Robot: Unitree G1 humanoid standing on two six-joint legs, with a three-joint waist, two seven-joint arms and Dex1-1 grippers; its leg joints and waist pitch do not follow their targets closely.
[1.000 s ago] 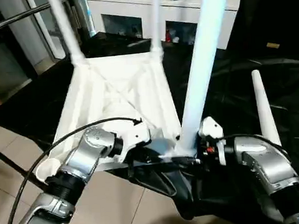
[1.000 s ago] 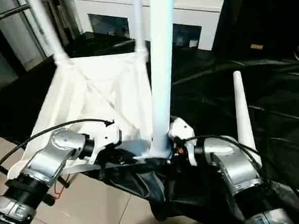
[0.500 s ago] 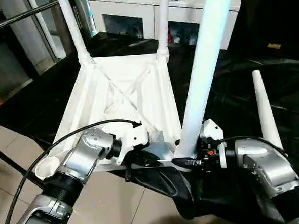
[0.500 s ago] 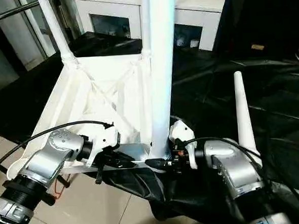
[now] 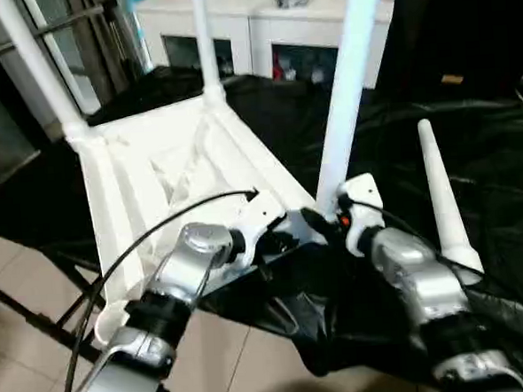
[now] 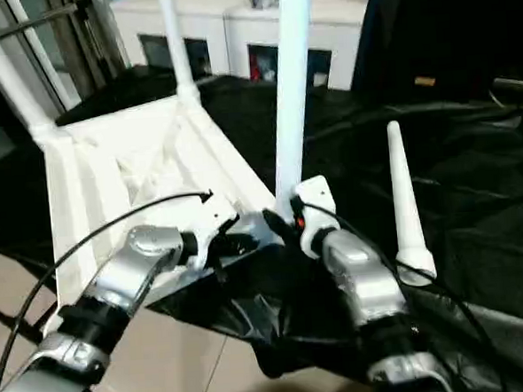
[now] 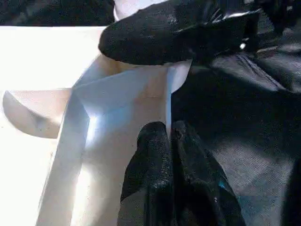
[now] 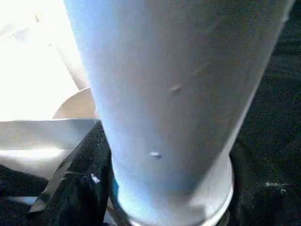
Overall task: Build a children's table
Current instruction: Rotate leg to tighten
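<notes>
Bench: black sheet [image 5: 500, 172] cushions the parts.
Tabletop [image 5: 166, 162]: upside down, sockets up for legs.
Left hand [image 7: 165, 134]: pinched shut on tabletop's rim, steadying.
Right hand [image 5: 321, 223]: around third leg [image 5: 344, 93] at tabletop's near corner; grip unclear.
Spare leg [image 5: 444, 198]: lying beside tabletop.

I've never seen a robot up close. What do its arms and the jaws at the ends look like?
Both forearms are rounded silver metal, the left arm and the right arm, each ending in a white wrist housing. A thin black cable loops over the left. The jaws are black; the left gripper looks rubbery.
</notes>
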